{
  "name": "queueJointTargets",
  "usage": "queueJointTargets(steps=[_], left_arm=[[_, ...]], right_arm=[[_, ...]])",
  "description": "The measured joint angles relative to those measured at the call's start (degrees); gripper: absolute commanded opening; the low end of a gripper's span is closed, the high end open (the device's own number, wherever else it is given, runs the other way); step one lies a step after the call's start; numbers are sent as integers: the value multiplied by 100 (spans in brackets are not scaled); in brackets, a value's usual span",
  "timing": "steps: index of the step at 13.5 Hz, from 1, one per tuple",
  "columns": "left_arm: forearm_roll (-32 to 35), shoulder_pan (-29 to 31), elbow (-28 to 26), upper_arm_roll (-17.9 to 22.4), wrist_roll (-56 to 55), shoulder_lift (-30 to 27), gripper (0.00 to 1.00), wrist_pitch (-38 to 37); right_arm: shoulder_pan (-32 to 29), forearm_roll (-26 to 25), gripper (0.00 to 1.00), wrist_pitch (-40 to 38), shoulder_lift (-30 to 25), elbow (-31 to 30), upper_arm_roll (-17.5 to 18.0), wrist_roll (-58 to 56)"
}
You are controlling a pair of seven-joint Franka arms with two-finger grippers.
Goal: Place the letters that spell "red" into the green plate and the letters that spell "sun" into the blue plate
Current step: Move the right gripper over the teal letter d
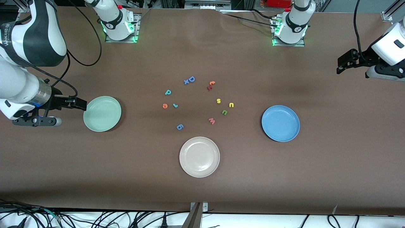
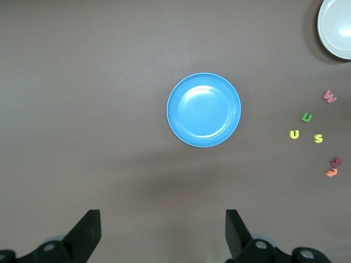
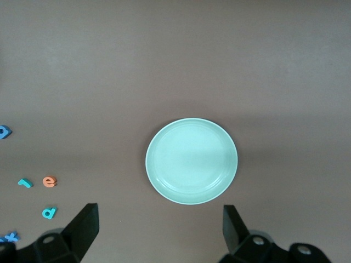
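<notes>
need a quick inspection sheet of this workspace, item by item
surface: brown table, dry, nothing spilled.
job's things: green plate and blue plate hold nothing; teal r, orange e, teal d, yellow s, yellow u and green n lie loose mid-table.
clutter: beige plate, blue D, blue g, pink w, orange and red pair.
grippers: right tool open beside the green plate; left tool open, above the table's left-arm end.
cables: black cables at the bases and table edge.
surroundings: red object and metal frame parts behind the table, metal post at the near edge.
</notes>
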Motion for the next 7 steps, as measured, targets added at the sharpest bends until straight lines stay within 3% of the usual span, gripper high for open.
queueJointTargets(steps=[7], left_arm=[[0, -42, -13, -38, 0, 5, 100, -104]], right_arm=[[225, 2, 100, -61, 0, -21, 150, 674]])
